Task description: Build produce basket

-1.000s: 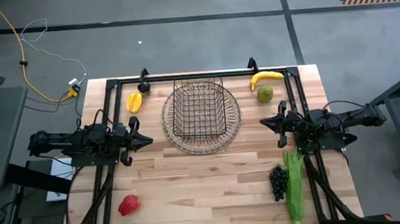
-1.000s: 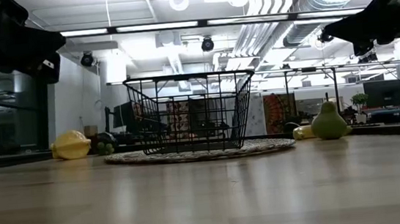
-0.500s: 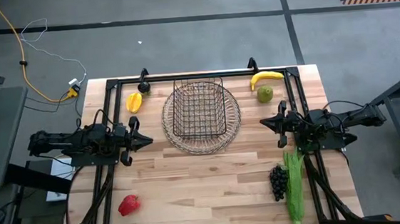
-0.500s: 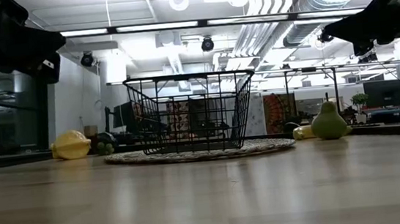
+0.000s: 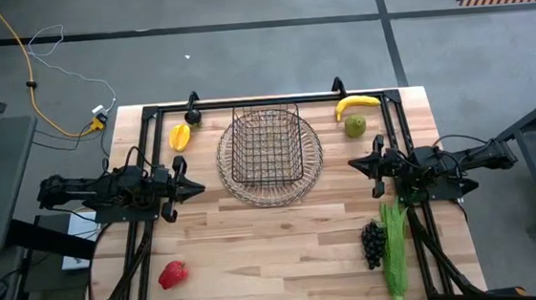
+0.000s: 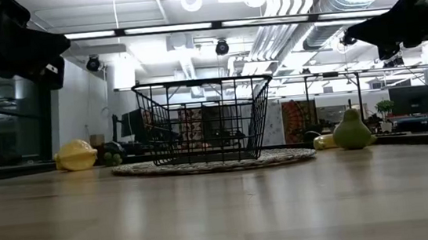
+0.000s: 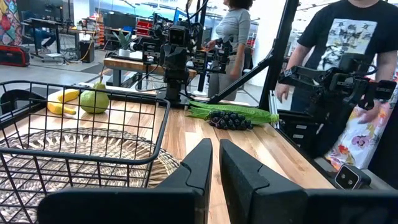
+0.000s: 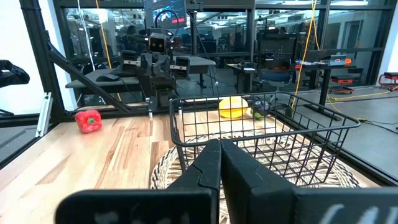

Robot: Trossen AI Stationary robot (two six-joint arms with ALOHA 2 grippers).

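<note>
The dark wire basket (image 5: 268, 146) stands empty on its round woven base (image 5: 272, 190) at the table's far middle. A banana (image 5: 355, 104) and a green pear-shaped fruit (image 5: 355, 126) lie far right; a yellow-orange fruit (image 5: 180, 136) lies far left. A red pepper (image 5: 172, 273) lies near left. A grape bunch (image 5: 373, 242) and a corn ear (image 5: 395, 253) lie near right. My left gripper (image 5: 200, 185) is shut and empty left of the basket. My right gripper (image 5: 352, 164) is shut and empty right of the basket. Both hover above the table.
A black frame (image 5: 264, 100) runs along the table's far edge and down both sides. People stand beyond the table's right side in the left wrist view (image 7: 336, 56). Bare wood lies between the basket and the near edge (image 5: 276, 255).
</note>
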